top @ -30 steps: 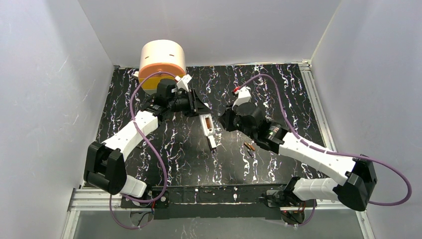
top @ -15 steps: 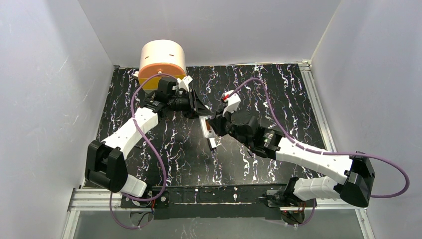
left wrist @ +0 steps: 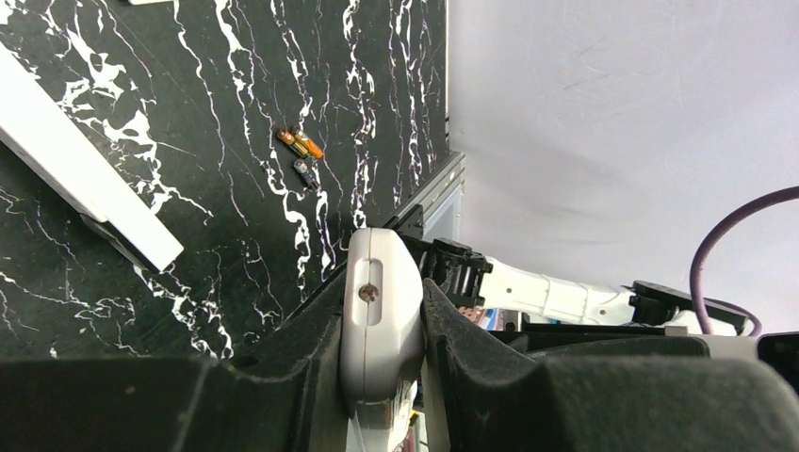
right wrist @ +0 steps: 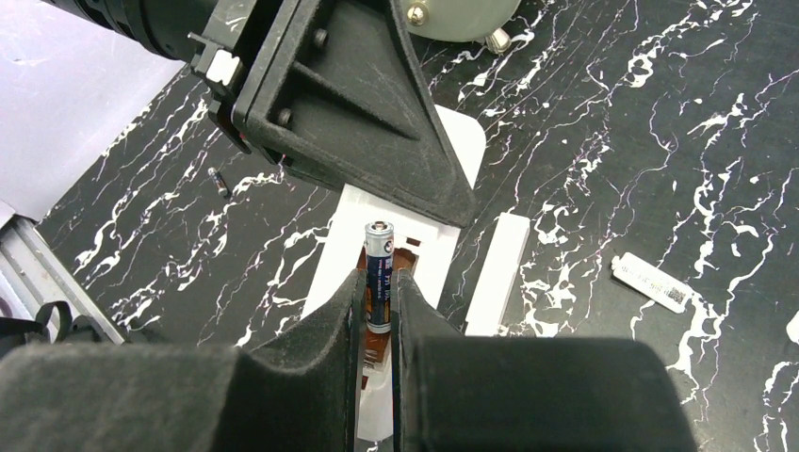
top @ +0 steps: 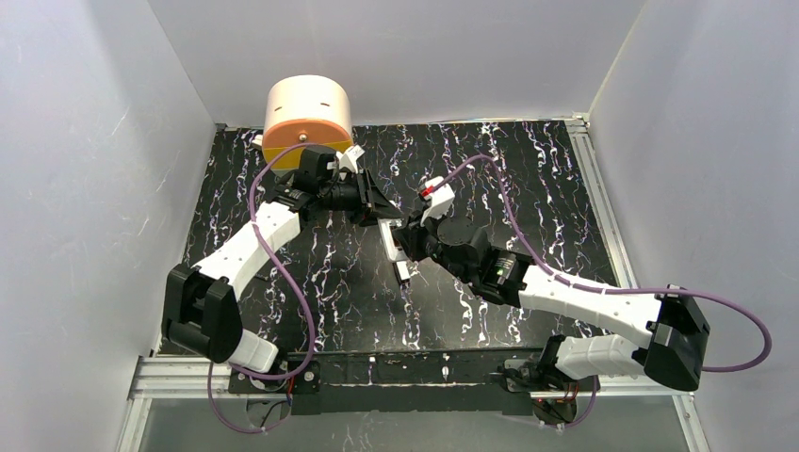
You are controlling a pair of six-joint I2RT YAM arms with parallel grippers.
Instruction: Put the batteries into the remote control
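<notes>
My left gripper (top: 382, 209) is shut on the far end of the white remote control (top: 401, 270), holding it tilted over the marbled mat. In the left wrist view the remote's edge (left wrist: 377, 330) is pinched between both black fingers. My right gripper (right wrist: 379, 273) is shut on a slim battery (right wrist: 379, 247) with a dark label and silver ends. The battery points into the remote's (right wrist: 334, 250) open brown compartment (right wrist: 407, 252). Two more copper-orange batteries (left wrist: 300, 144) lie side by side on the mat; the right arm hides them in the top view.
A plain white bar (right wrist: 497, 273) lies left of the remote in the left wrist view (left wrist: 85, 174). A white label strip (right wrist: 650, 280) and a small black bit (right wrist: 218, 181) lie on the mat. An orange-and-cream drum (top: 306, 118) stands at the back left.
My right arm has swung left from beside the loose batteries to the remote, bringing its battery over the open compartment. The left gripper has stayed put with the remote.
</notes>
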